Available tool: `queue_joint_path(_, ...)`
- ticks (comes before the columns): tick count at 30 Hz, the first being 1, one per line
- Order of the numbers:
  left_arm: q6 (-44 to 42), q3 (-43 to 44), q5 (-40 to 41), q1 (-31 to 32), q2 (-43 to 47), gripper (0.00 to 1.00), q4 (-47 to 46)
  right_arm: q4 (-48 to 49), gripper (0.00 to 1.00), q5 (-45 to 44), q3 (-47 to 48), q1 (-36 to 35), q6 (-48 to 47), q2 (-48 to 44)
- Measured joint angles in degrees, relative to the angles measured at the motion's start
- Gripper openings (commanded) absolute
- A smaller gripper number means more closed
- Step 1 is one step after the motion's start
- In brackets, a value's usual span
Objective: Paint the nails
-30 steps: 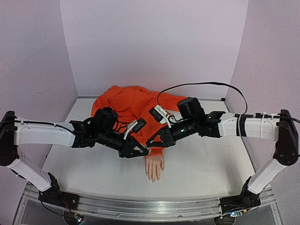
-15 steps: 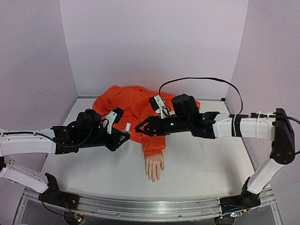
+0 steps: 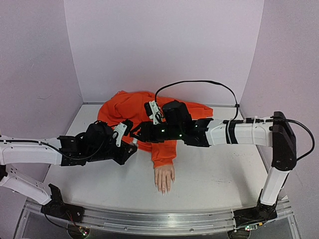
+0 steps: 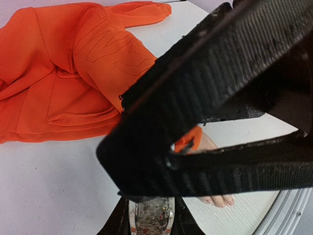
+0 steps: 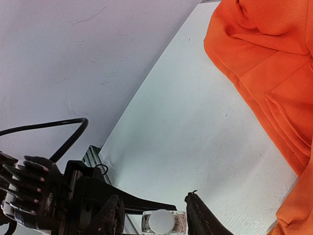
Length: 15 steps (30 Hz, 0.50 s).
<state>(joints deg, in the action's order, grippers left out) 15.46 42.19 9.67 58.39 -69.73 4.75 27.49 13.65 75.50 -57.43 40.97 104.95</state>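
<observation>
The skin-toned mannequin hand [image 3: 164,177] lies palm down near the table's front, in an orange sleeve [image 3: 163,153]. Its pale nails [image 3: 163,190] point toward me and also show in the left wrist view [image 4: 222,200]. My left gripper [image 3: 129,145] is shut on a small clear glitter bottle [image 4: 151,218] with a white cap [image 5: 162,223], left of the sleeve. My right gripper [image 3: 137,133] is open, and its fingers [image 5: 199,215] stand either side of the cap without touching it. In the left wrist view the right gripper's black fingers [image 4: 220,98] hide most of the hand.
An orange hoodie [image 3: 134,112] lies bunched at the back centre, joined to the sleeve. Purple walls close in the back and both sides. A metal rail [image 3: 149,221] runs along the near edge. A black cable [image 3: 199,83] arches over the right arm.
My left gripper carried the bottle left, away from the sleeve cuff, then shifted slightly right. My right arm reached left across the hoodie until its open fingers stood around the bottle's cap.
</observation>
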Motion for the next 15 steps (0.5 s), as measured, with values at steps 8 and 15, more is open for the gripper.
queue_joint_path(8,0.02,0.55,1.05,0.13,-0.2,0.0,1.75,0.07,0.36,-0.63,0.22,-0.52,0.66,0.83)
queue_joint_path(15,0.04,1.49,1.03,0.13,-0.44,0.0,1.84,0.74,0.3,-0.61,0.22,-0.52,0.92,1.4)
